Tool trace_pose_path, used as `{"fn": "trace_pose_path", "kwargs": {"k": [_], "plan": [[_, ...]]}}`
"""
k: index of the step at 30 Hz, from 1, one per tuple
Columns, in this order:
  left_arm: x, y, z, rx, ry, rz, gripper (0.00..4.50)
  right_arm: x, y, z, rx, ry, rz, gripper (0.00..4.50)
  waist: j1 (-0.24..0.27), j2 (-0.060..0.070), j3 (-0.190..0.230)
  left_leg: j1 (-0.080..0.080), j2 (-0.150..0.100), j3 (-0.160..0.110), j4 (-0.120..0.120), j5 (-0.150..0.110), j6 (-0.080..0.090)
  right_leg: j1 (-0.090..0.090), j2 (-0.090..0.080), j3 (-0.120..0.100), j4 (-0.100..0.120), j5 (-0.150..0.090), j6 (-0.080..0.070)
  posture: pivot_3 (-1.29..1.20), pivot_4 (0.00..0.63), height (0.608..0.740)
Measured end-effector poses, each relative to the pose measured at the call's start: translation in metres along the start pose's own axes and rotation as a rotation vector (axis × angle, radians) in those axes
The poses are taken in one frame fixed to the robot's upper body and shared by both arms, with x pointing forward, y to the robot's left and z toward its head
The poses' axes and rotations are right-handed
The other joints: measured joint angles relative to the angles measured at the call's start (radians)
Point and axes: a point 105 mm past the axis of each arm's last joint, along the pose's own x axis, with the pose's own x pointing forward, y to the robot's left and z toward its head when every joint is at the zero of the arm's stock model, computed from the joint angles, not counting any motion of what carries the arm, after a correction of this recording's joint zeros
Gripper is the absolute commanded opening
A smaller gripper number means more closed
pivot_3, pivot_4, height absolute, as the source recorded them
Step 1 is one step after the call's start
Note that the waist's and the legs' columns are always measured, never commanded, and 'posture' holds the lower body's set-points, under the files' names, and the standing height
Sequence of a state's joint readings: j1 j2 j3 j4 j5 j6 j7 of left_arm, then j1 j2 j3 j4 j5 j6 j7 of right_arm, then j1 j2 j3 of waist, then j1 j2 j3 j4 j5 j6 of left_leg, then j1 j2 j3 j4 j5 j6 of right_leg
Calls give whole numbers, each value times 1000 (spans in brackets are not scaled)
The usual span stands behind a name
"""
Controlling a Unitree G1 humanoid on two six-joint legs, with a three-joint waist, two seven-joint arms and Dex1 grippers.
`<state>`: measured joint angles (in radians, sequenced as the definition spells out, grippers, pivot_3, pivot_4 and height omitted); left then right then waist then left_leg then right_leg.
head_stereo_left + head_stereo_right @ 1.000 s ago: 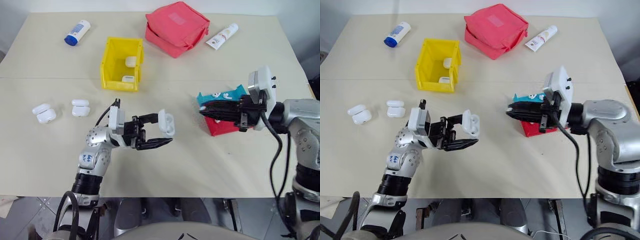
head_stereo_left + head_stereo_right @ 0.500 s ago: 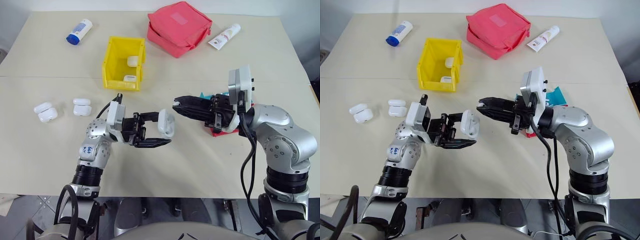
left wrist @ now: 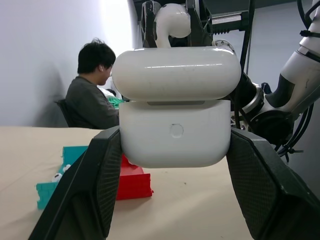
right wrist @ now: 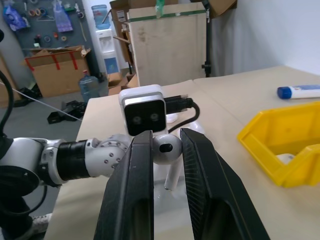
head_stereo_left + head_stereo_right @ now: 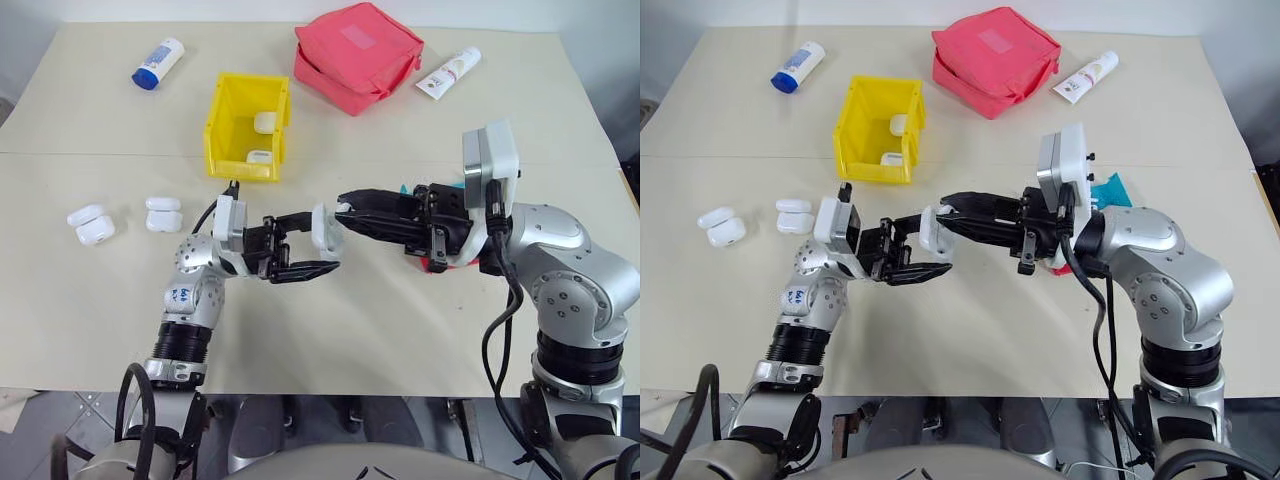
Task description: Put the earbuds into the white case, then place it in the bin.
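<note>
A: What is the right gripper (image 4: 166, 150) doing?

B: It is pinching one earbud (image 4: 167, 151) between its two black fingers, head gripped and stem hanging below, and holding it right at the white case (image 3: 175, 106).

A: And the case?

B: The left gripper (image 5: 312, 248) is clamping it by its sides, both fingers pressing on the body, and holding it up above the table (image 5: 400, 330). In the left wrist view the lid is open, swung back on its hinge, with the hinge strip showing between lid and body. The earbud is sitting just over the lid.

A: So which step is this?

B: Loading the earbud into the case, I'd judge. The bud is meeting the case but is not yet seated. Next, the stem needs to be lining up with its socket before the right fingers let go.

A: Where is everything else, taking the case as the mark?

B: The yellow bin (image 5: 246, 127) is standing well beyond the case, with two white cases inside. Two more white cases (image 5: 89, 225) are lying well off to the case's left. The teal and red trays (image 5: 1102, 195) are sitting to its right, behind the right arm.
</note>
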<state>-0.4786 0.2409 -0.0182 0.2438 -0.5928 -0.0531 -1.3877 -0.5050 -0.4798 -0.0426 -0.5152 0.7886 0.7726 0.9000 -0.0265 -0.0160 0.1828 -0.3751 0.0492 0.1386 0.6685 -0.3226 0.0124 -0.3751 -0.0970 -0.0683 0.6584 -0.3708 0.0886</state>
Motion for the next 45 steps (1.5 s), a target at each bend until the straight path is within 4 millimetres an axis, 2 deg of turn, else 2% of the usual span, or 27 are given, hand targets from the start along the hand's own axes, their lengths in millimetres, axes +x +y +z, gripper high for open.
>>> {"fn": "trace_pose_path", "kwargs": {"k": [6, 13, 21, 45], "plan": [[1, -4, -1, 14, 7, -41, 2779, 10, 1, -7, -27, 0, 18, 447, 0, 0, 0, 0, 0, 0, 0, 0, 0, 0, 0, 0, 0, 0, 0, 0, 150, 740], [3, -9, -3, 4, 17, -90, 2779, 11, -1, -13, -37, -15, 9, 447, 0, 0, 0, 0, 0, 0, 0, 0, 0, 0, 0, 0, 0, 0, 0, 0, 150, 740], [7, -11, -7, -5, 33, -96, 2779, 6, -1, -21, -37, -32, -23, 447, 0, 0, 0, 0, 0, 0, 0, 0, 0, 0, 0, 0, 0, 0, 0, 0, 150, 740], [20, -4, -8, -48, 4, -64, 2779, -8, 4, -27, -14, -89, -100, 447, 1, 0, 0, 0, 0, -1, 0, 0, 0, 0, 0, 0, -1, 0, 0, 0, 150, 740]]}}
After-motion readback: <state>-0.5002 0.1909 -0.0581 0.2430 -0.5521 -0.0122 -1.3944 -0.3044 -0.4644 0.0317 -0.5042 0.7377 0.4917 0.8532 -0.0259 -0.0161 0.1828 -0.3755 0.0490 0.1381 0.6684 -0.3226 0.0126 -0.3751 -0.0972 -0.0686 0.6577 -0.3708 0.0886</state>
